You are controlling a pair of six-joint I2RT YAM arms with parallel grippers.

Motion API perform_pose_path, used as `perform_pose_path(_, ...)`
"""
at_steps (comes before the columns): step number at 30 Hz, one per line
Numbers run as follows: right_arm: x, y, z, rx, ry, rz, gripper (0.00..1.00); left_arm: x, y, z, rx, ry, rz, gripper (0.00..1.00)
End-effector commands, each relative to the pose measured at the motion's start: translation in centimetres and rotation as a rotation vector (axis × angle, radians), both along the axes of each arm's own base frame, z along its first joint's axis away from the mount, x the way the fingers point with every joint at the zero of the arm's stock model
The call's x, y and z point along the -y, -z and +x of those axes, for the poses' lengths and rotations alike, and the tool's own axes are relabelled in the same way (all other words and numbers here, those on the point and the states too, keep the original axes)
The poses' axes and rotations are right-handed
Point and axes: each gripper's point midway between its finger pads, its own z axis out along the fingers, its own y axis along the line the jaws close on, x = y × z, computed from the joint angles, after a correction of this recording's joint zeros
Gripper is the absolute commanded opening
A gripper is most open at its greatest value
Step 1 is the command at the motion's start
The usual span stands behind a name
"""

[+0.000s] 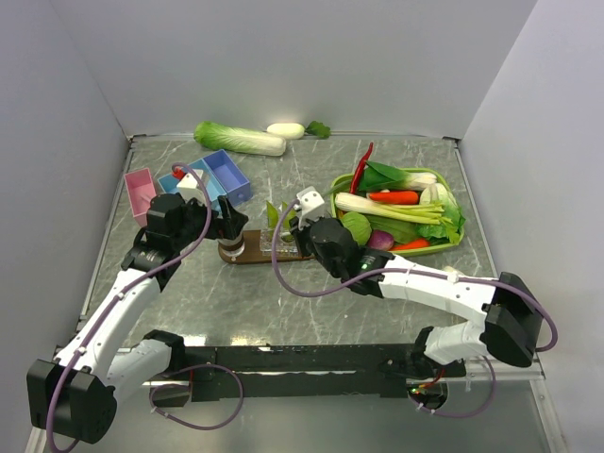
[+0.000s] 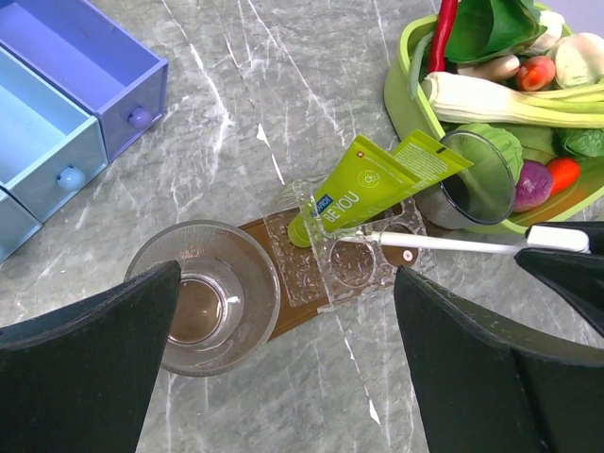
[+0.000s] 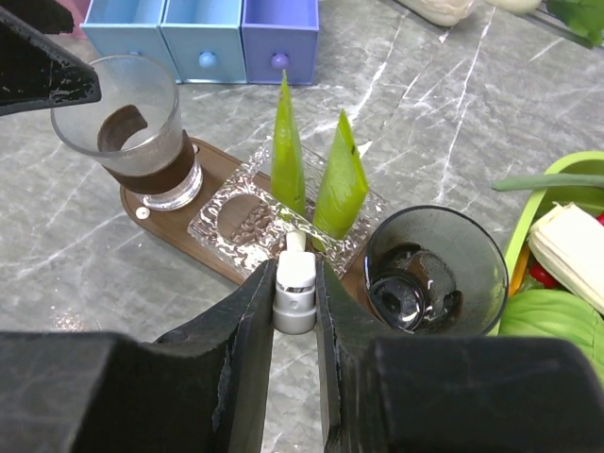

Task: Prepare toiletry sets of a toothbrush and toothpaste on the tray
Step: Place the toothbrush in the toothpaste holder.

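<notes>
The dark brown tray (image 1: 257,255) carries a clear tumbler (image 2: 203,297), a clear textured holder (image 2: 351,253) and a dark tumbler (image 3: 434,269). Two green toothpaste tubes (image 3: 286,151) (image 3: 340,179) stand in the holder; both show in the left wrist view (image 2: 377,189). My right gripper (image 3: 295,283) is shut on the thick end of a white toothbrush (image 2: 444,243), which reaches level across the holder with its tip over a hole. My left gripper (image 2: 288,311) is open and empty, hovering above the tray's left end by the clear tumbler.
Blue and purple compartment boxes (image 1: 212,179) with a pink one (image 1: 140,189) stand behind the left gripper. A lime-green basket (image 1: 453,231) of vegetables sits right of the tray, touching the dark tumbler's side. A cabbage (image 1: 241,139) lies at the back wall.
</notes>
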Motion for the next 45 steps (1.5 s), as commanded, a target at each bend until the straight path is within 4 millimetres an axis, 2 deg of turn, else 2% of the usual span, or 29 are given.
perform_pose_path(1,-1.1,-2.9,0.7,0.073,0.011,0.026,0.0,0.3,-2.9,0.4,0.074,0.014,-0.031,0.99)
perform_pose_path(23,-3.0,-1.0,0.8,0.098,-0.012,-0.098,0.0,0.6,-2.8,0.4,0.067,0.026,-0.036,0.99)
perform_pose_path(32,-3.5,-0.1,0.7,0.105,-0.016,-0.139,0.03,0.7,-2.6,0.4,0.06,0.031,-0.038,0.99)
perform_pose_path(38,-3.7,-0.1,0.7,0.11,-0.02,-0.143,0.17,0.8,-2.5,0.4,0.059,0.034,-0.038,0.99)
perform_pose_path(45,-3.5,-0.8,0.4,0.115,-0.024,-0.118,0.42,0.7,-2.5,0.4,0.061,0.035,-0.037,0.99)
